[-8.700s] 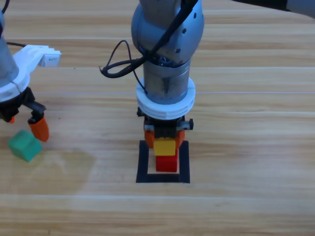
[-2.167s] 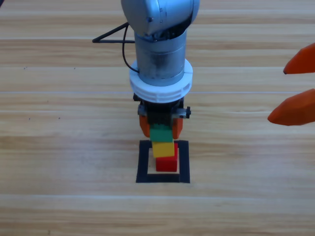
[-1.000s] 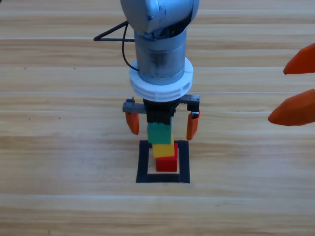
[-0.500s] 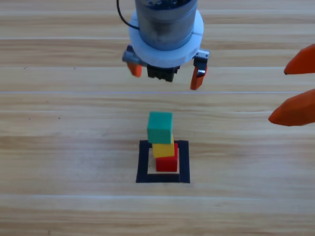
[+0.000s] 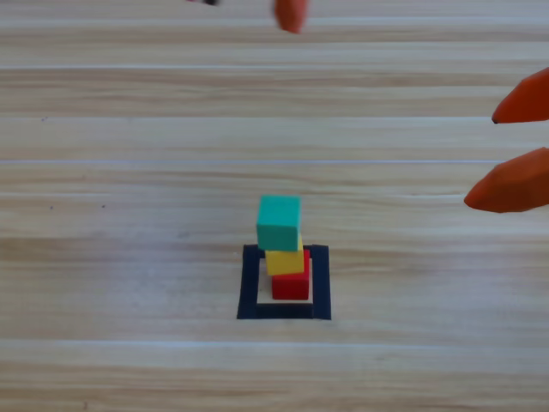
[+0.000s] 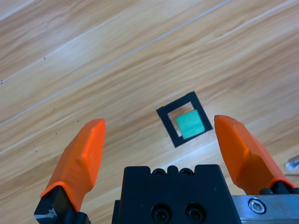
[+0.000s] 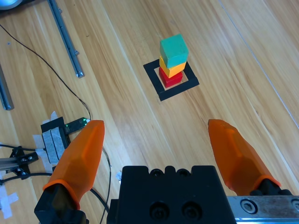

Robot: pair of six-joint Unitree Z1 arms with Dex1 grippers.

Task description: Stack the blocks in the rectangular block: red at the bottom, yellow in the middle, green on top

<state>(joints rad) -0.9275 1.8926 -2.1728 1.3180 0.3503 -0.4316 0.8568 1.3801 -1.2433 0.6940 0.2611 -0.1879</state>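
Nearest the table's front edge: the black tape square (image 5: 284,312), w/ the stack standing inside it, towards its near side. Red cube (image 5: 292,286) at bottom, yellow cube (image 5: 284,261) on it, teal-green cube (image 5: 280,221) on top. Order is as asked. Yellow sits a bit left of red, and green a bit left of yellow again, so the tower looks slightly stepped but upright in the right wrist view, where the green cube (image 7: 174,50) caps the column cleanly.

My judgement: stacking step is done, task looks complete; what's left is only to keep both arms off the tower. Any further move calls for staying high and wide of it, since a nudge to the offset green could tip it.

My right gripper (image 5: 511,154) waits at the right edge, mid-depth, jaws apart, well apart from the stack. My left gripper (image 5: 291,12) is farthest, at the top edge, only one orange tip showing; the left wrist view shows its jaws (image 6: 161,149) spread wide, empty, high over the square.

Around: bare wooden table (image 5: 129,257); the right wrist view also shows cables (image 7: 70,93) and metal rails (image 7: 65,39) far off. Nothing stands in the way.
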